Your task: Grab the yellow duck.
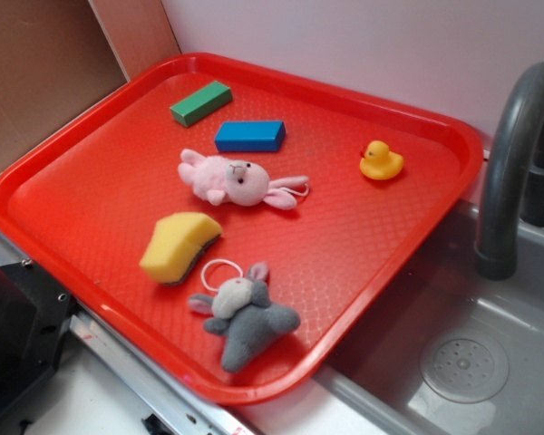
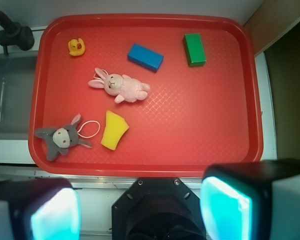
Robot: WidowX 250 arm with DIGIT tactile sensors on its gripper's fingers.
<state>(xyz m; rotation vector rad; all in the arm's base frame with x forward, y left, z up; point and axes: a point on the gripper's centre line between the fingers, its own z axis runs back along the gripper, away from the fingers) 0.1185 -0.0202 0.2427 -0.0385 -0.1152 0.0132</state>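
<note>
The tiny yellow duck [image 1: 381, 161] with an orange beak sits on the red tray [image 1: 363, 263] near its far right side. In the wrist view the duck [image 2: 76, 47] is at the tray's top left corner. My gripper [image 2: 140, 207] is high above, off the tray's near edge, with its two teal-padded fingers [image 2: 225, 207] wide apart and nothing between them. The gripper does not show in the exterior view.
On the tray lie a pink plush bunny [image 1: 236, 179], a grey plush animal [image 1: 243, 317], a yellow sponge wedge [image 1: 179, 245], a blue block [image 1: 250, 136] and a green block [image 1: 201, 102]. A grey sink [image 1: 471, 362] with a dark faucet [image 1: 512, 154] lies right of the tray.
</note>
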